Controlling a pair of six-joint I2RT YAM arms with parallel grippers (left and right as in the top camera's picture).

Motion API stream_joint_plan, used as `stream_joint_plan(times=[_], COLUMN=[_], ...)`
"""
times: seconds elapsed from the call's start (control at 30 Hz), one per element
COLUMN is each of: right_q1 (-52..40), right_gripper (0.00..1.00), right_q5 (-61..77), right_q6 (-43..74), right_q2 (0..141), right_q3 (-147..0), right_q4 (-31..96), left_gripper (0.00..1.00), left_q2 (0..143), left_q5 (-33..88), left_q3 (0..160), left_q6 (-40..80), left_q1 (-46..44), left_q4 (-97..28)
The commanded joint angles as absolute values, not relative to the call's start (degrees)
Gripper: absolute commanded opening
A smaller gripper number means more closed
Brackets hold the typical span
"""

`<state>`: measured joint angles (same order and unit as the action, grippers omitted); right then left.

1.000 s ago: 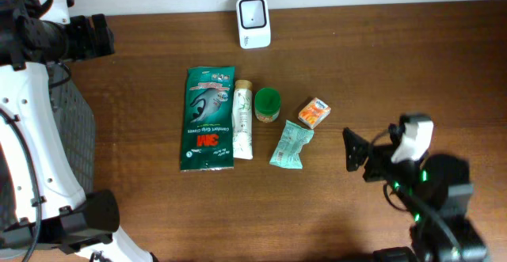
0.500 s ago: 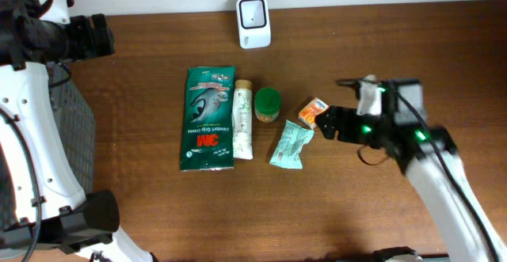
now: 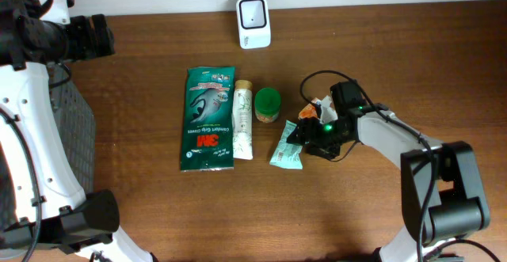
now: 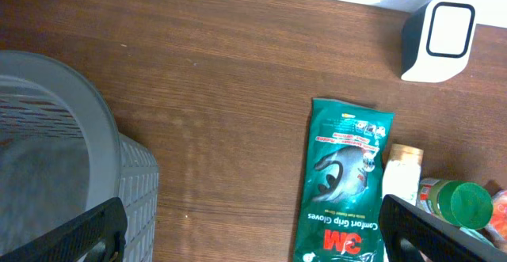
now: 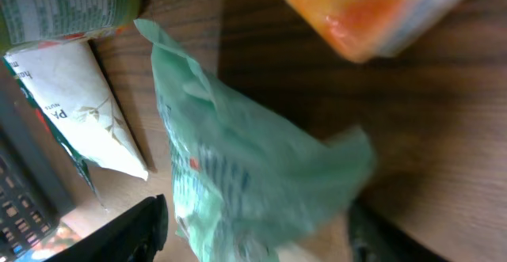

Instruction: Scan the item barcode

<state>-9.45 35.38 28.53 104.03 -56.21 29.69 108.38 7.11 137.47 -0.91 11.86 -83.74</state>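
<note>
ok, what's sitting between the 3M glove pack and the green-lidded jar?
The white tube, lying lengthwise alongside the 3M glove pack, beside the green-lidded jar. Overhead view shows it.

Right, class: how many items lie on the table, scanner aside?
5: glove pack leftmost, tube beside it, green-lidded jar, mint pouch at the right claw, orange box beyond, partly covered overhead.

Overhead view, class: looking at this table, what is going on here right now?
The right gripper is down at the pale green pouch, jaws either side of it; whether they grip yet is unclear. The pouch lies on the table. The left gripper hangs open near the grey basket, holding nothing. The white scanner stands at the far edge.
</note>
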Motion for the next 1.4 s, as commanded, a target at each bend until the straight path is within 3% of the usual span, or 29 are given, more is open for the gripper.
stream_joint_plan(times=[0.0, 0.07, 0.17, 0.23, 0.33, 0.43, 0.67, 0.87, 1.07, 1.37], right_q1=[-10.22, -10.22, -10.22, -10.22, -10.22, -10.22, -8.58, -1.3, 6.28, 0.91], right_gripper=[0.6, 0.53, 0.33, 0.14, 0.04, 0.04, 0.04, 0.04, 0.04, 0.04], right_q5=[36.23, 35.81, 35.53, 35.57, 36.6, 39.03, 44.47, 47.92, 58.41, 53.28], right_q6=[29.45, 29.45, 29.43, 29.36, 26.98, 20.84, 19.0, 32.03, 39.48, 44.12], right_q2=[105.06, 105.06, 105.06, 105.06, 104.49, 102.0, 86.65, 74.46, 72.47, 74.0], right_q3=[-56.71, -56.71, -56.71, -56.71, -56.71, -56.86, -56.97, -56.97, -56.97, -59.37], right_q4=[28.47, 27.09, 26.52, 26.52, 26.24, 25.91, 26.15, 27.24, 27.18, 17.34], left_gripper=[0.99, 0.99, 0.99, 0.99, 0.99, 0.99, 0.99, 0.99, 0.99, 0.99], left_q2=[108.4, 108.4, 108.4, 108.4, 108.4, 108.4, 108.4, 108.4, 108.4, 108.4], left_q5=[7.7, 7.73, 7.73, 7.73, 7.7, 7.73, 7.73, 7.73, 7.73, 7.73], left_q3=[137.78, 137.78, 137.78, 137.78, 137.78, 137.78, 137.78, 137.78, 137.78, 137.78], left_q6=[-1.37, -1.37, -1.37, -1.37, -1.37, -1.37, -1.37, -1.37, -1.37, -1.37], left_q1=[11.79, 11.79, 11.79, 11.79, 11.79, 11.79, 11.79, 11.79, 11.79, 11.79], left_q4=[-83.68, -83.68, -83.68, -83.68, -83.68, -83.68, -83.68, -83.68, -83.68, -83.68])
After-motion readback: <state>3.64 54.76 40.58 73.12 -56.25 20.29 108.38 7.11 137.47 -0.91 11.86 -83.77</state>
